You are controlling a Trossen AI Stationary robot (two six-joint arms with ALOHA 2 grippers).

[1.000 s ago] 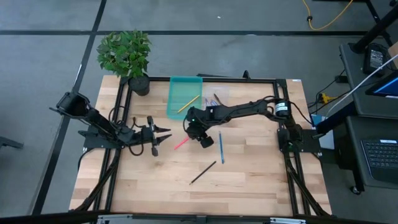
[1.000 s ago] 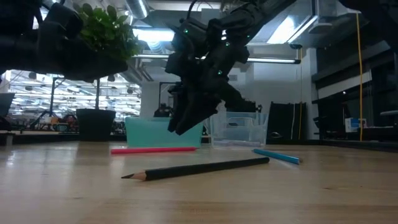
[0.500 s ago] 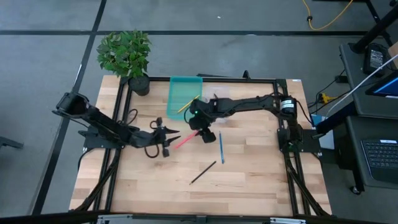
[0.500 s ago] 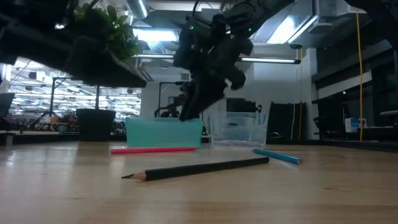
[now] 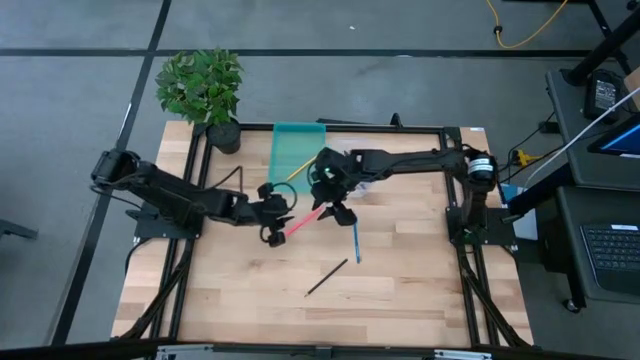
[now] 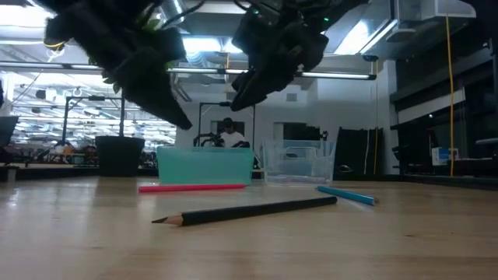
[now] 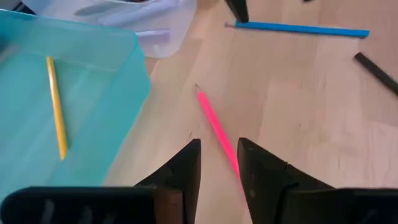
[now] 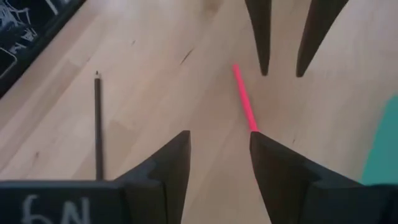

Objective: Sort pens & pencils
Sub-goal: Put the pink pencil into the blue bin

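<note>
The pink-red pencil (image 5: 301, 221) lies flat on the wood between my two grippers. My left gripper (image 5: 282, 219) hovers open above its near-left end; in its wrist view the pencil (image 7: 216, 127) runs out from between the open fingertips (image 7: 217, 147). My right gripper (image 5: 336, 211) hangs open above the pencil's other end (image 8: 244, 96), well above the table (image 6: 253, 78). A blue stick (image 5: 355, 243) and a black pencil (image 5: 326, 277) lie flat nearer the near edge. A yellow pencil (image 7: 56, 106) lies in the teal tray (image 5: 297, 150).
A clear tray (image 5: 357, 163) with a purple stick inside stands right of the teal tray. A potted plant (image 5: 205, 90) sits at the far left corner. Open wood stretches toward the near edge. A person (image 6: 230, 136) shows in the room beyond.
My left gripper has swept toward the table's right and now hovers over the pink-red pencil's end. My right gripper has risen and drawn back slightly toward the far edge. The pencils have stayed where they were.
</note>
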